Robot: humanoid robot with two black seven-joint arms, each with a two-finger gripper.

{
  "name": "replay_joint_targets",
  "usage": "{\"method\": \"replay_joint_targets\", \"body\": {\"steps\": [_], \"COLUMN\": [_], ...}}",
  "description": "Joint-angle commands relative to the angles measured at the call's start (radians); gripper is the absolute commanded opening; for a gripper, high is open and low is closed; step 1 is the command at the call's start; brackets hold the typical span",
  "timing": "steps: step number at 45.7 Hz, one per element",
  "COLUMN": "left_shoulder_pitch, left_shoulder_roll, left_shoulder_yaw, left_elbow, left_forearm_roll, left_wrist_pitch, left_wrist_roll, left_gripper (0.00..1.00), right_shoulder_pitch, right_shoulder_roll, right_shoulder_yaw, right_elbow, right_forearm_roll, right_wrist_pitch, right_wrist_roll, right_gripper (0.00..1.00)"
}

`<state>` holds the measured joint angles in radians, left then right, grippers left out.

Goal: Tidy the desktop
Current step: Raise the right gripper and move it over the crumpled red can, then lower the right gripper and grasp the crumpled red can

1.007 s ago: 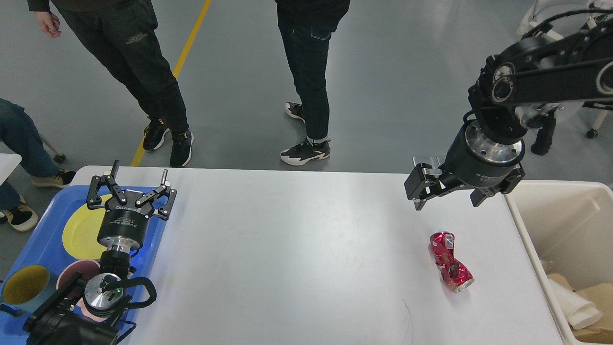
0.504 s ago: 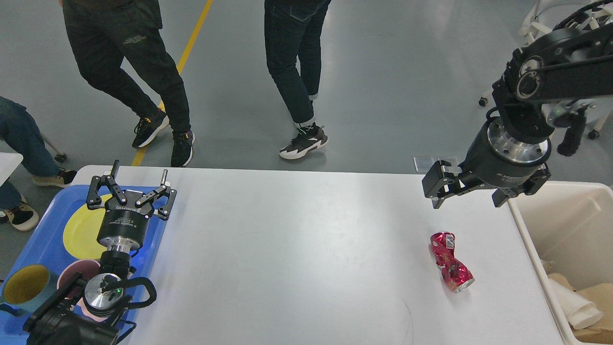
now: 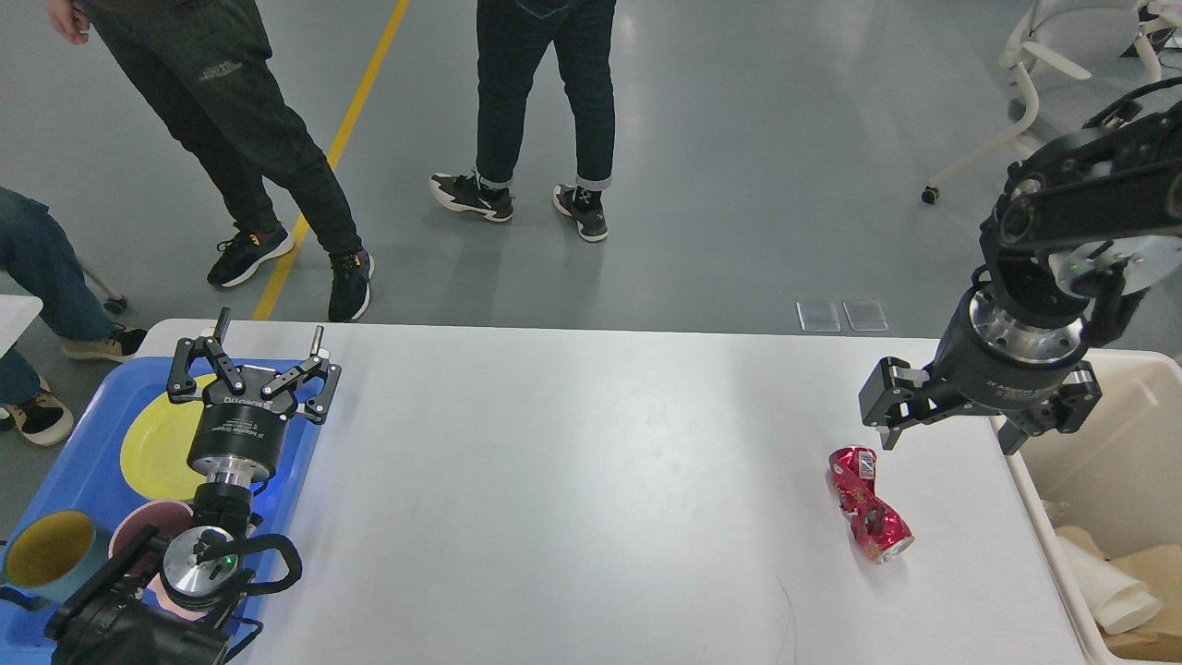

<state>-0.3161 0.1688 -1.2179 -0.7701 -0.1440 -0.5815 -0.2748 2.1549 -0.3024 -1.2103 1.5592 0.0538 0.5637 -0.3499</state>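
Observation:
The desktop (image 3: 572, 480) is a wide white tabletop filling the lower part of the head view. A crushed red can (image 3: 868, 503) lies on it at the right. My right gripper (image 3: 949, 443) hangs open just above and to the right of the can, fingers pointing down, holding nothing, close to the table's right end. My left gripper (image 3: 268, 337) stands open and empty at the far left, above a blue tray (image 3: 74, 434).
The tray holds a yellow plate (image 3: 152, 453), a teal mug (image 3: 46, 550) and a pink bowl (image 3: 148, 522). A cream bin (image 3: 1108, 443) with paper waste stands against the right end. Two people stand on the floor beyond the table.
My right gripper has moved right and down, closer to the can and the bin. The right-hand person behind the table has stepped farther away. The left arm has not moved.

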Motion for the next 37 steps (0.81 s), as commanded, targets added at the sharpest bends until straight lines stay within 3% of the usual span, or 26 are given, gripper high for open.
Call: {"method": "replay_joint_targets", "body": {"steps": [1,5,15,20,28,31,37], "left_shoulder_pitch": [0.000,0.000,0.002,0.002,0.002,0.000,0.000], "left_shoulder_roll": [0.000,0.000,0.000,0.000,0.000,0.000,0.000], "left_shoulder_yaw": [0.000,0.000,0.000,0.000,0.000,0.000,0.000], "left_elbow": [0.000,0.000,0.000,0.000,0.000,0.000,0.000], "left_forearm_roll": [0.000,0.000,0.000,0.000,0.000,0.000,0.001], "left_wrist_pitch": [0.000,0.000,0.000,0.000,0.000,0.000,0.000], "left_wrist_roll": [0.000,0.000,0.000,0.000,-0.001,0.000,0.000], "left_gripper": [0.96,0.96,0.96,0.96,0.96,0.96,0.96], "right_shoulder_pitch": [-0.122,-0.177,-0.231,-0.289,-0.427,-0.489,-0.585], "right_shoulder_roll": [0.000,0.002,0.017,0.025,0.054,0.057,0.055], "right_shoulder_yaw": [0.002,0.008,0.023,0.021,0.021,0.021,0.006], "right_elbow": [-0.036,-0.037,-0.036,-0.042,-0.158,-0.217,-0.323], "right_forearm_roll": [0.001,0.014,0.035,0.017,-0.119,-0.184,-0.219], "right_wrist_pitch": [-0.131,-0.220,-0.248,-0.326,-0.366,-0.366,-0.366], "right_wrist_roll": [-0.001,0.000,0.002,0.005,0.012,0.077,0.268], "right_gripper": [1.00,1.00,1.00,1.00,1.00,1.00,1.00]}}
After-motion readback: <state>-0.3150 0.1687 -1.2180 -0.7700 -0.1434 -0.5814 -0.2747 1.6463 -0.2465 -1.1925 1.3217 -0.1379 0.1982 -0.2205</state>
